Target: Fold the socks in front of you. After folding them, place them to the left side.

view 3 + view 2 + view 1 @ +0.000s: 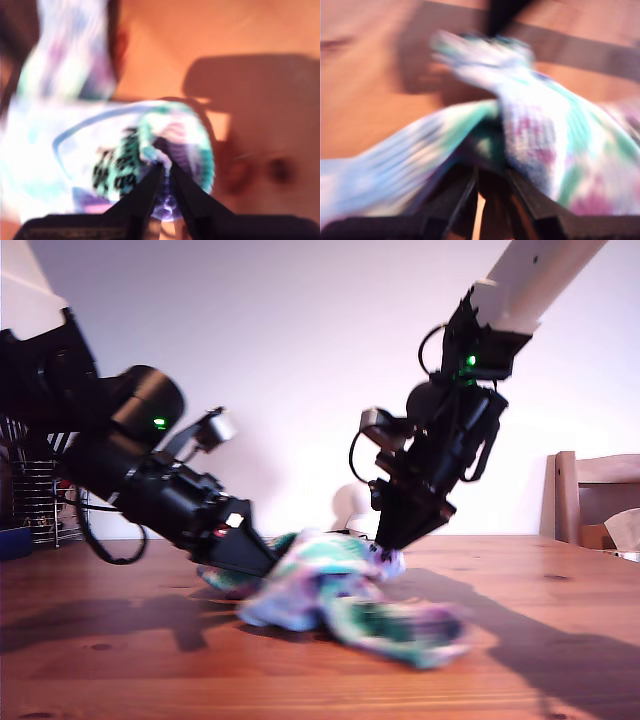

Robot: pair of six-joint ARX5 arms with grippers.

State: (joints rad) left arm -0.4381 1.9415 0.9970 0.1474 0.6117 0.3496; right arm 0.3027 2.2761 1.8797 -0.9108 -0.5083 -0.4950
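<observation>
Right now the socks [340,590] lie in a bunched heap on the table [540,640], roughly mid-frame in the exterior view, and both of my grippers are down on them. My second gripper [162,167], the arm reaching down from the exterior view's upper right [392,545], has its fingers nearly together, pinching a small tuck of knit at the top of the heap, beside some black lettering. My first gripper [490,175], coming in low from the exterior view's left [262,558], has fabric draped over and between its fingers; they look close-set, but blur keeps me from saying whether they truly grip. I judge the fold is under way and nothing is yet placed aside. To do it well, I would keep the pinch firm, carry the held end over the rest in a low arc so the knit lays flat instead of bunching further, and hold the other end pinned against the table so the whole heap does not drag along. As for counting: two grippers, one table, and a single tangled mass of sock — I cannot separate it into individual socks from these views.
</observation>
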